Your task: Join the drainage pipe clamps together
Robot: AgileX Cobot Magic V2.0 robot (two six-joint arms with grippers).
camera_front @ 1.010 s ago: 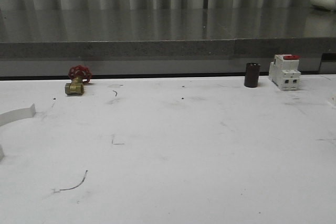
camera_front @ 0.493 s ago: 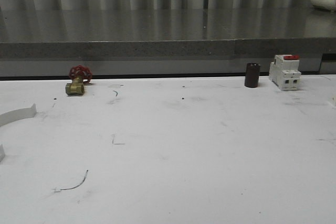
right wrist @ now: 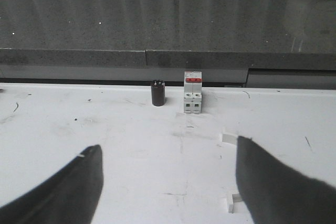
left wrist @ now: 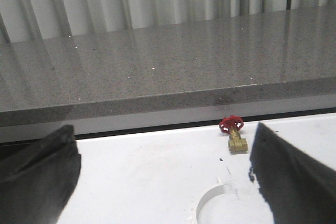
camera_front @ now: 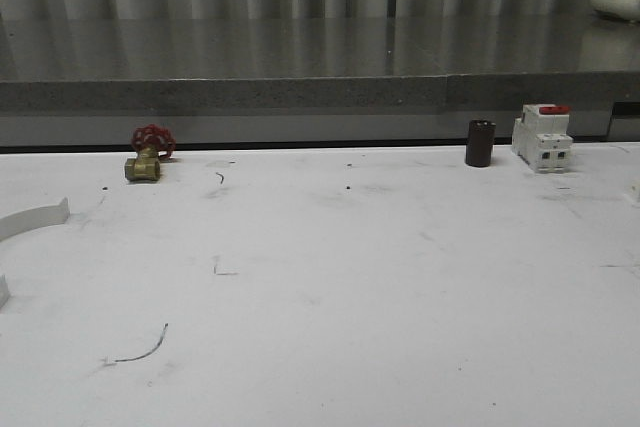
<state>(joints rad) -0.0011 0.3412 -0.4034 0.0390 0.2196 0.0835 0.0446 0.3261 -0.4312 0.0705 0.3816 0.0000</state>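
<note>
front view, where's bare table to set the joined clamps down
The widest free patch is the table middle and near edge, between the clamp band at the far left and the right edge. Crowded only along the back: brass valve, dark cylinder, breaker.

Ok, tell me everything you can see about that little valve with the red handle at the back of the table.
The valve is small, with a brass-coloured body that looks like metal and a red handwheel on top. It stands at the far left of the white table, near the back edge under the grey ledge. It rests on the table with nothing else touching it. The left wrist view shows it too, beyond a white curved clamp piece and apart from it.
</note>
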